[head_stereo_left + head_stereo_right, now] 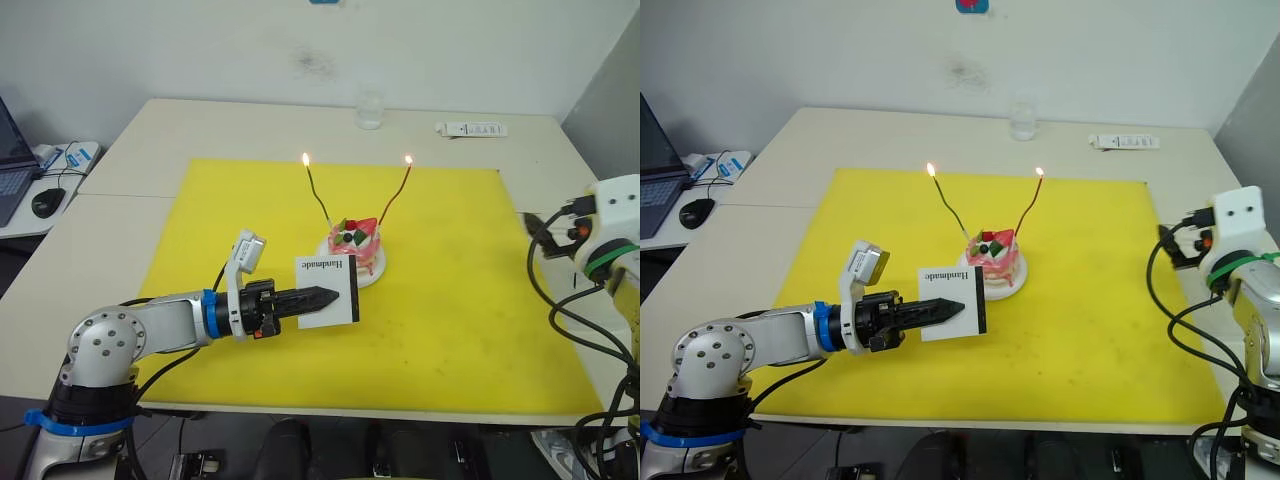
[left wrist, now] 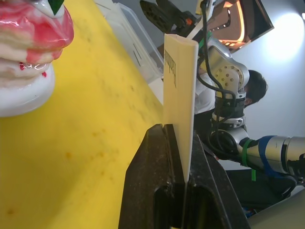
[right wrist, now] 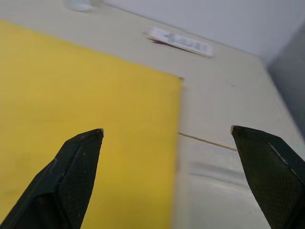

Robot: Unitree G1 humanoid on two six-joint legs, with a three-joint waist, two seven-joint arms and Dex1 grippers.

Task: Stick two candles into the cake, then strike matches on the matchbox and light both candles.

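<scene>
- My left end effector [image 1: 325, 297] is clamped on the matchbox [image 1: 328, 290], holding it on edge above the yellow mat [image 1: 450, 300]
- The cake [image 1: 355, 243] on its white plate [image 1: 372, 272] sits just past my left fingertips, close behind the matchbox
- Both candles, the green one [image 1: 318, 196] and the dark red one [image 1: 396, 197], stand in the cake, leaning apart, each tip aflame
- My right end effector [image 3: 167, 143] hangs spread wide with nothing between its fingers, over the mat's edge and the counter [image 3: 228, 119], well away from the cake
</scene>
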